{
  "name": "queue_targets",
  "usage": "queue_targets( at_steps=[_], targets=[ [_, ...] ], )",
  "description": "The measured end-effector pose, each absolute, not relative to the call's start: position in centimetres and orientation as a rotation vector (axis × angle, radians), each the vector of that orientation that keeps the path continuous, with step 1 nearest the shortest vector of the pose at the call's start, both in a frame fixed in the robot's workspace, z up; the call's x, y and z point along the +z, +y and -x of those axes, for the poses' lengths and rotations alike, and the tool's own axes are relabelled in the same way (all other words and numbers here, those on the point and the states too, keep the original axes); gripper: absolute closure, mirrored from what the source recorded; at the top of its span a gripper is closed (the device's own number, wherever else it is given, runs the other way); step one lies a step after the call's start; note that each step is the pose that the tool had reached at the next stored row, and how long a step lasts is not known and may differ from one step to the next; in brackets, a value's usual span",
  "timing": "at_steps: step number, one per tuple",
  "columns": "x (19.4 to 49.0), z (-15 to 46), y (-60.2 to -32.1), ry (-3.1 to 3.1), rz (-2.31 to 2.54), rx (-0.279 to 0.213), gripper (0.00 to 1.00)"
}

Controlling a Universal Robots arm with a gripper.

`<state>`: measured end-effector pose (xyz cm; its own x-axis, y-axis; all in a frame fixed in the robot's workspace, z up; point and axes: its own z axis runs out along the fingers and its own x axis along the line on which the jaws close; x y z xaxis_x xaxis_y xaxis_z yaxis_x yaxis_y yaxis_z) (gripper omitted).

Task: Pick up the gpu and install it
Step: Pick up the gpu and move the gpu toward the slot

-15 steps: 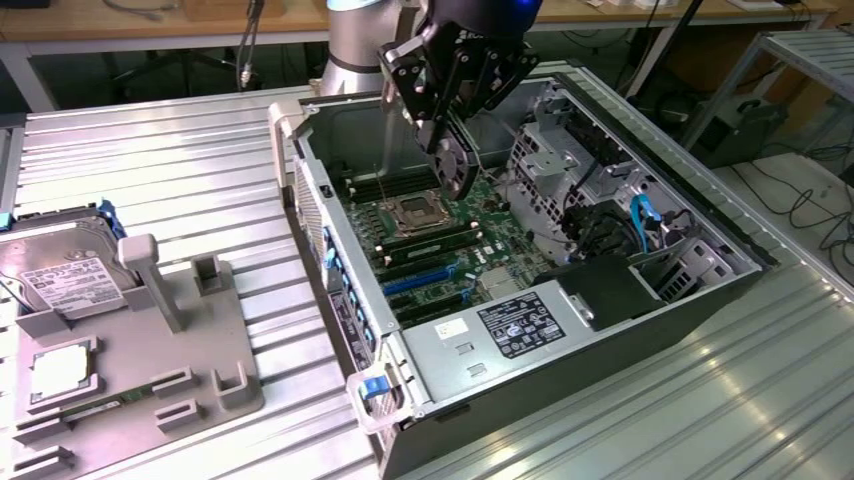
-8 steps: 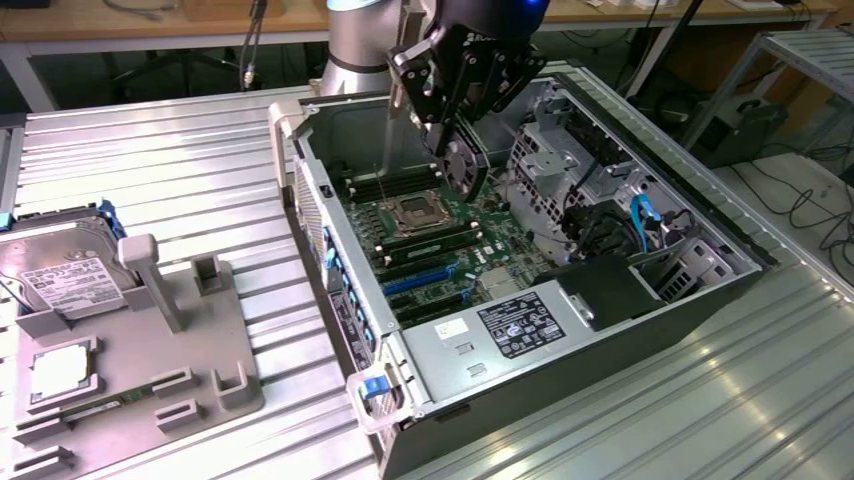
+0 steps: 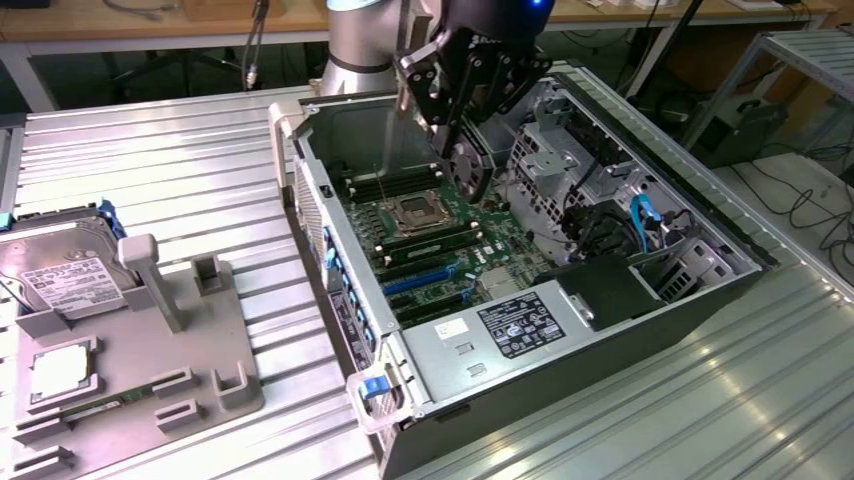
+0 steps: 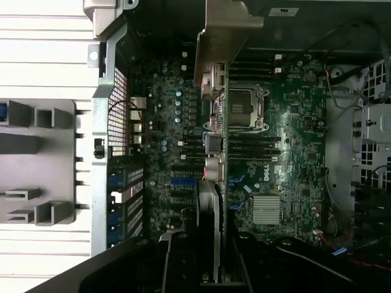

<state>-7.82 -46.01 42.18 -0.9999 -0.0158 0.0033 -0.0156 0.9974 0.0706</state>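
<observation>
Since the card presumably has to meet its slot edge-first, we see the gripper (image 3: 461, 120) partly closed on the gpu (image 3: 467, 165). It hangs upright just beneath the fingers, over the motherboard (image 3: 427, 245) inside the open computer case (image 3: 641, 340).

gpu (image 3: 470, 170) in gripper (image 3: 465, 125) over mobo (image 3: 441, 245) in PC case (image 3: 601, 400), tray (image 3: 174, 340) w/ HDD (image 3: 60, 275) at exterior view's left

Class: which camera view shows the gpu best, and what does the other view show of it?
The exterior view: the gpu hangs from the gripper over the open computer case, its black cooler face visible. The wrist view shows it edge-on over the motherboard, with its pale end bracket.
</observation>
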Motion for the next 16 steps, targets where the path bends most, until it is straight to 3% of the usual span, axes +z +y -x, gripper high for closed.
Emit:
queue_targets(
  at_steps=[16],
  targets=[
    [41.86,7.36,-46.01,-3.143,-0.019,-0.095,0.73]
  ],
)
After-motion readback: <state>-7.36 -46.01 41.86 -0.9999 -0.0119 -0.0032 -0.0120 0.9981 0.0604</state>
